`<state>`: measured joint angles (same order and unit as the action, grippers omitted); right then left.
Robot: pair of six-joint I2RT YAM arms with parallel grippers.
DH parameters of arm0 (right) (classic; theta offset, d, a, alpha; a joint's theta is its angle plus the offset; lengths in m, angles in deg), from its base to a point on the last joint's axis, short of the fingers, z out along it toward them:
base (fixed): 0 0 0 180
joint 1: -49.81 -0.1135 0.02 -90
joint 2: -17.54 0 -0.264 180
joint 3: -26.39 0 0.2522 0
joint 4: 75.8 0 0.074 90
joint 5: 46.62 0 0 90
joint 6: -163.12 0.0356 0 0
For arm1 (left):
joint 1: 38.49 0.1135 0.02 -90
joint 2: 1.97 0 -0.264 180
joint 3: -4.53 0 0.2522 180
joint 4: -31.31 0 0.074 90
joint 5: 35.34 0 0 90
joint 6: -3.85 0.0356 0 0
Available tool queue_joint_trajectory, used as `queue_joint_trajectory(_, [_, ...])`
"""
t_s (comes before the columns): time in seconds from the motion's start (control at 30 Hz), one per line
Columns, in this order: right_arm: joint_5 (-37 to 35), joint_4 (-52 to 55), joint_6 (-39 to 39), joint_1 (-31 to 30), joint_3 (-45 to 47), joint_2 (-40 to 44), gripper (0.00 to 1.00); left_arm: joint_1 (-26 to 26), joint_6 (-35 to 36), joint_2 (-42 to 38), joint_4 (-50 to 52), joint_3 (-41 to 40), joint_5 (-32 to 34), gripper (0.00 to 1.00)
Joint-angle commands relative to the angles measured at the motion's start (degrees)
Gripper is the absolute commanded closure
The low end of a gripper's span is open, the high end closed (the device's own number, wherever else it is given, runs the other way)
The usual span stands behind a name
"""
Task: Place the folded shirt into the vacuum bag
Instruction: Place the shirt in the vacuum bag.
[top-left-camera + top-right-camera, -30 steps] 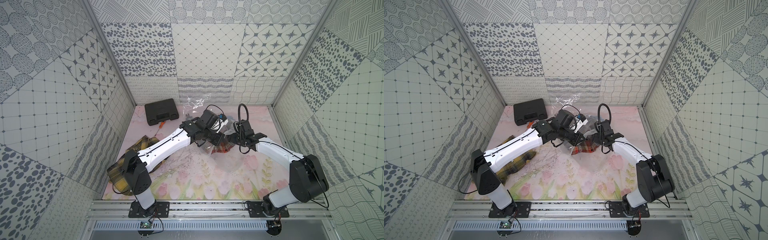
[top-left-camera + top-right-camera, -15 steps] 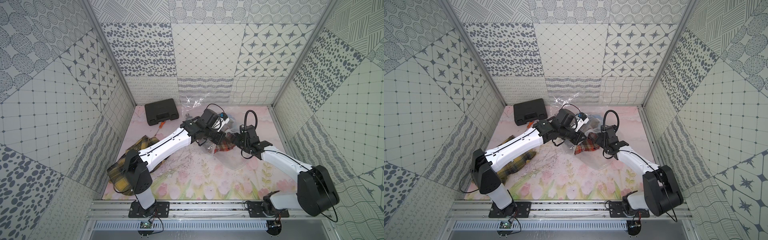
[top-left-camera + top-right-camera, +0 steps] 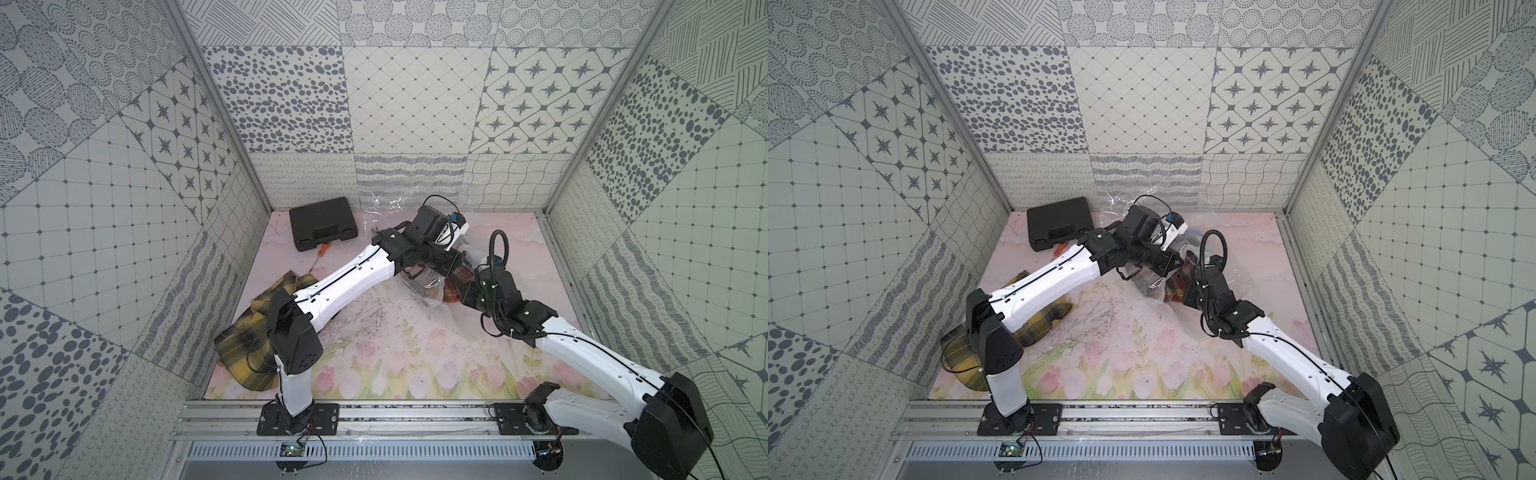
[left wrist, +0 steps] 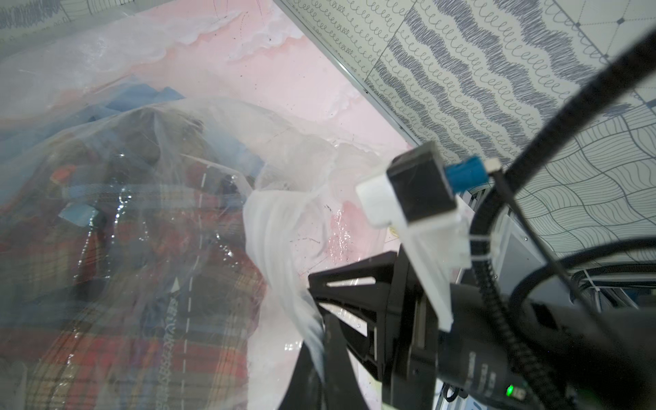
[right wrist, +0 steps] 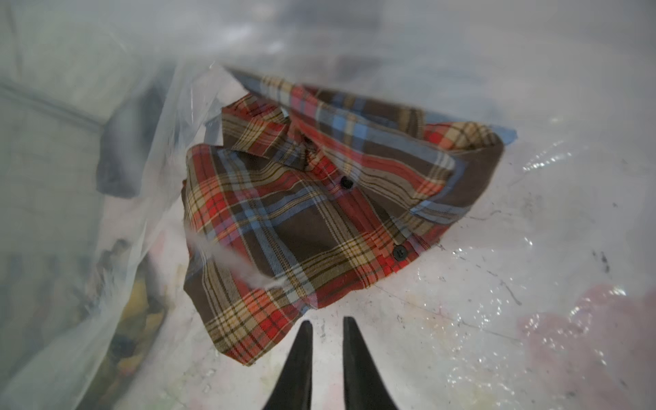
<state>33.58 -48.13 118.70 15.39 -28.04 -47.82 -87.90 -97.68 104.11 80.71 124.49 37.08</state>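
The folded shirt [image 5: 319, 213], red, brown and blue plaid, lies inside the clear vacuum bag [image 5: 159, 142] near the middle back of the table, and both top views show it through the plastic [image 3: 451, 291] [image 3: 1177, 286]. My left gripper [image 4: 321, 340] is shut on a bunched edge of the bag [image 4: 277, 220] and holds it up; in a top view it sits over the bag [image 3: 455, 266]. My right gripper [image 5: 328, 323] is just short of the shirt's near corner inside the bag's mouth. Its jaws are almost together with nothing between them.
A black case [image 3: 324, 222] stands at the back left with a small orange item [image 3: 323, 249] beside it. A yellow plaid cloth [image 3: 249, 345] lies under the left arm by the left wall. Patterned walls close in the sides and back.
My right gripper has pulled back from the shirt toward the front right and its jaws have closed. The shirt stays in the bag. The left gripper has moved a little.
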Motion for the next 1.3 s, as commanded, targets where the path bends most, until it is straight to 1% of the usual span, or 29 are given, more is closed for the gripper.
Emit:
queue_joint_trajectory(0.0, [-3.24, -15.54, 0.39, 0.11, 2.29, -5.71, 0.93, 0.19, 0.02, 0.82, -0.76, 2.77, -1.96, 1.00])
queue_joint_trajectory(0.07, [-3.28, -21.88, 0.38, 0.41, 1.16, -10.65, 0.99, 0.04, -0.35, 0.63, -0.83, 2.95, -2.53, 1.00])
queue_joint_trajectory(0.2, [-3.33, -30.51, -0.84, 1.06, -3.75, -20.48, 1.00, -0.56, 0.25, 0.20, 0.30, 2.39, -2.07, 1.00])
queue_joint_trajectory(0.3, [-3.49, -33.40, -0.24, 3.26, -6.92, -26.25, 1.00, -0.63, 0.17, -0.74, -0.03, 0.43, -1.89, 1.00])
queue_joint_trajectory(0.4, [-3.76, -35.17, 0.12, 6.00, -9.10, -30.12, 1.00, -0.71, 0.10, -1.86, -0.48, -1.36, -2.31, 1.00])
queue_joint_trajectory(0.63, [-7.79, -36.92, 3.04, 10.55, -12.01, -33.96, 1.00, -1.39, 1.49, -2.87, 0.38, -4.00, -2.88, 1.00])
queue_joint_trajectory(0.77, [-8.37, -35.01, 6.45, 11.31, -15.25, -38.39, 0.93, -2.17, 1.92, -2.72, 0.03, -4.85, -4.31, 1.00])
queue_joint_trajectory(0.87, [-9.20, -33.03, 10.27, 10.84, -16.96, -42.51, 0.83, -2.90, 2.43, -2.38, 0.00, -4.34, -5.17, 1.00])
queue_joint_trajectory(0.9, [-9.59, -32.22, 11.48, 10.70, -17.34, -43.70, 0.77, -3.06, 2.48, -2.24, 0.21, -4.16, -5.09, 1.00])
queue_joint_trajectory(0.93, [-9.79, -32.03, 12.54, 10.54, -17.44, -44.35, 0.71, -3.01, 2.55, -2.23, 0.42, -4.06, -5.03, 1.00])
queue_joint_trajectory(0.97, [-9.59, -32.71, 13.11, 10.42, -17.41, -44.88, 0.68, -3.03, 2.75, -2.30, 0.64, -4.15, -4.69, 1.00])
queue_joint_trajectory(1.03, [-8.37, -32.43, 12.95, 10.43, -17.84, -45.19, 0.64, -3.06, 3.21, -2.50, 1.15, -4.41, -3.78, 1.00])
queue_joint_trajectory(1.17, [-7.06, -35.27, 11.01, 10.35, -15.25, -40.40, 0.65, -2.83, 3.51, -2.64, 1.61, -4.59, -2.00, 1.00])
queue_joint_trajectory(1.27, [-6.04, -35.82, 8.90, 10.48, -14.29, -35.91, 0.68, -2.83, 3.12, -2.72, 0.69, -4.55, -2.19, 1.00])
